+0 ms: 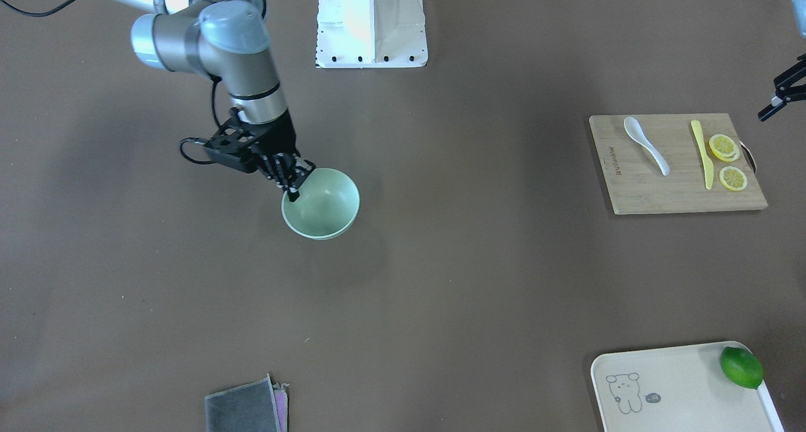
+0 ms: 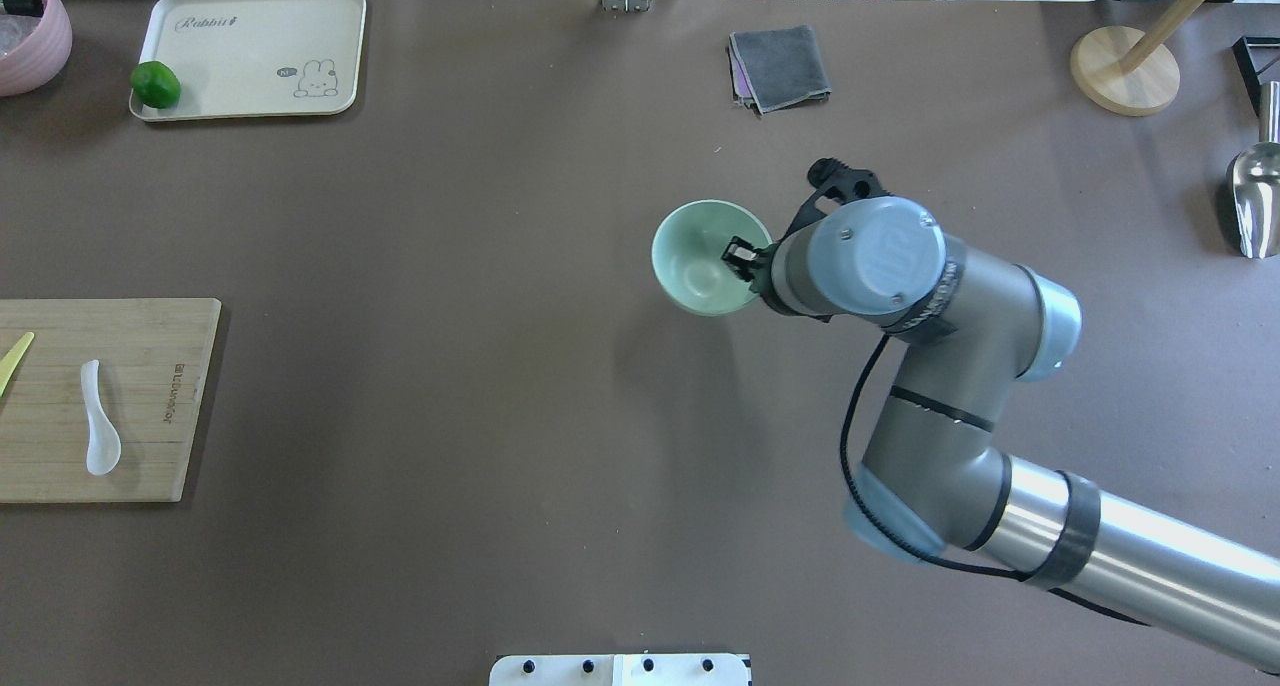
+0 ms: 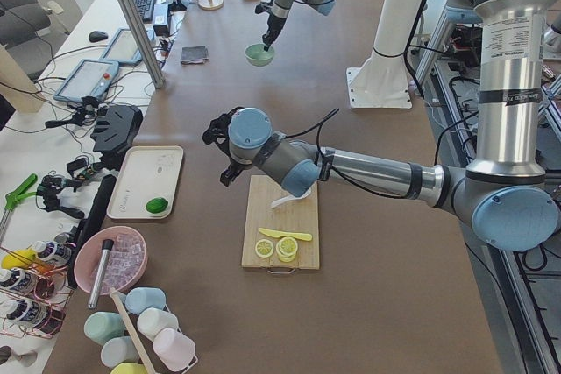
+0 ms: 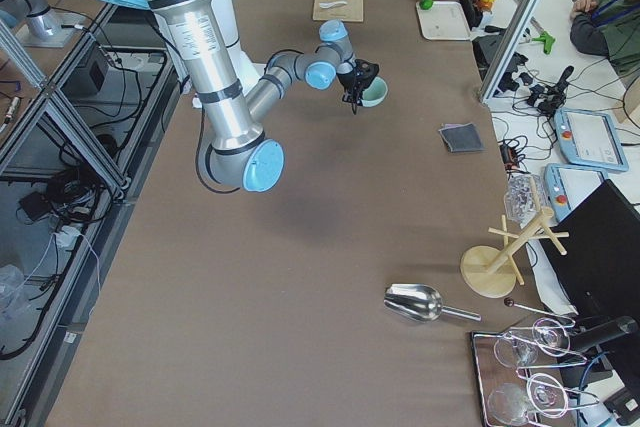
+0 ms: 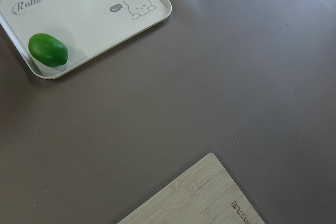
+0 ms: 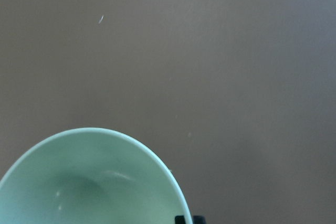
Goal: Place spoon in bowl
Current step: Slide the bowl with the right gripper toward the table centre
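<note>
- Hovering by the cutting board at the bench end: left hand, wide open.
- Pinching the bowl rim: right hand, closed.
- Lying untouched on that board, well apart from bowl: spoon; pickup, drop-in left.

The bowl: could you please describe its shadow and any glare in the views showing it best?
Exterior front-facing: the bowl casts a faint, soft-edged shadow on the table below it; no glare. Overhead exterior: the same diffuse shadow, down-left of it. Right wrist-mounted: cropped by the frame, with one small pale highlight inside.
</note>
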{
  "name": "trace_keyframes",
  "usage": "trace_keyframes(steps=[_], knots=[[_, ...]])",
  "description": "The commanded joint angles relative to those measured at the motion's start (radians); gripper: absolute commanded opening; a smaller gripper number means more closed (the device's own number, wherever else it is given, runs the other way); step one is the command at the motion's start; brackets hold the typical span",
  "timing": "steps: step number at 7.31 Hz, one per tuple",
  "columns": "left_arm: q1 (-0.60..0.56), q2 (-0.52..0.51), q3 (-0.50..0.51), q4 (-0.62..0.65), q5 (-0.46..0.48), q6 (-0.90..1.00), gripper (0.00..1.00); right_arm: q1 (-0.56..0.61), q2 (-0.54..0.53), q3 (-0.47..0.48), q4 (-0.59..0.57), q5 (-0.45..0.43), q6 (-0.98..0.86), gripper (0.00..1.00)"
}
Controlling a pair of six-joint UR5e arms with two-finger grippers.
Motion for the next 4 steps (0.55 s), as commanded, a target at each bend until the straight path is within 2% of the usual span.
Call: trace_keyframes(steps=[1, 2, 3, 4], knots=[[0.019, 0.002, 0.002, -0.052, 0.006, -0.06, 0.98, -0.117, 0.161, -0.086, -0.116, -0.075, 0.137, 0.0], [0.031, 0.005, 0.004, -0.085, 0.008, -0.089, 0.98, -0.121, 0.207, -0.154, -0.112, -0.079, 0.148, 0.0], [0.039, 0.007, 0.008, -0.096, 0.008, -0.099, 0.98, -0.122, 0.209, -0.168, -0.112, -0.086, 0.148, 0.38], [0.04, 0.007, 0.008, -0.096, 0.008, -0.1, 0.98, -0.122, 0.212, -0.174, -0.113, -0.115, 0.148, 0.58]])
